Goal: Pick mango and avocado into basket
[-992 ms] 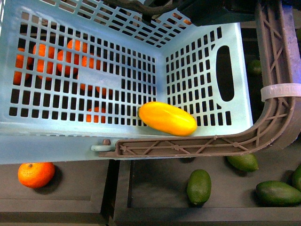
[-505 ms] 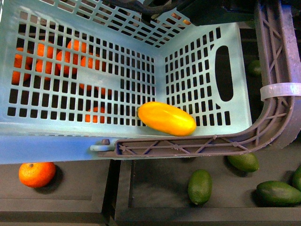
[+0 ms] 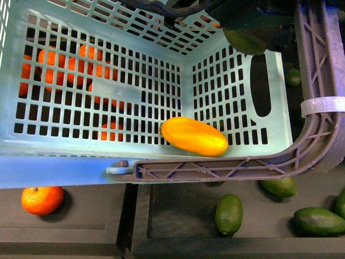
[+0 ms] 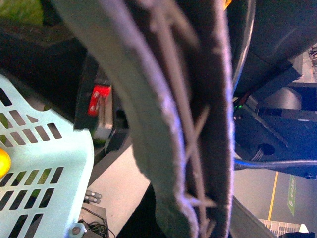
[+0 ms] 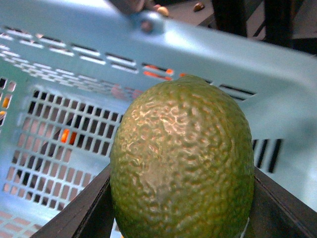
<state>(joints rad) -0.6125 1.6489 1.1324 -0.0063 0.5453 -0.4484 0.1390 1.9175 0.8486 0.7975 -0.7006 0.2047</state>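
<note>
The light teal basket (image 3: 97, 162) fills the front view, and the yellow-orange mango (image 3: 194, 136) lies inside it against the near wall. Its brown-grey handle (image 3: 318, 81) runs up the right side with a white zip tie (image 3: 322, 106). In the left wrist view the handle (image 4: 188, 124) fills the frame; my left gripper (image 4: 184, 198) is shut on it, its fingers hidden. My right gripper (image 5: 183, 218) is shut on the bumpy olive-green avocado (image 5: 183, 158). In the front view that avocado (image 3: 245, 42) hangs over the basket's far right corner.
Several oranges (image 3: 59, 65) show through the basket's slots on the left. A loose orange (image 3: 41, 199) lies in a dark bin below the basket. Several other avocados (image 3: 228, 213) lie in the neighbouring dark tray (image 3: 178, 243).
My right gripper has come into the front view at the top, bringing the avocado over the basket's far right corner. The mango has stayed put; the basket has barely shifted.
</note>
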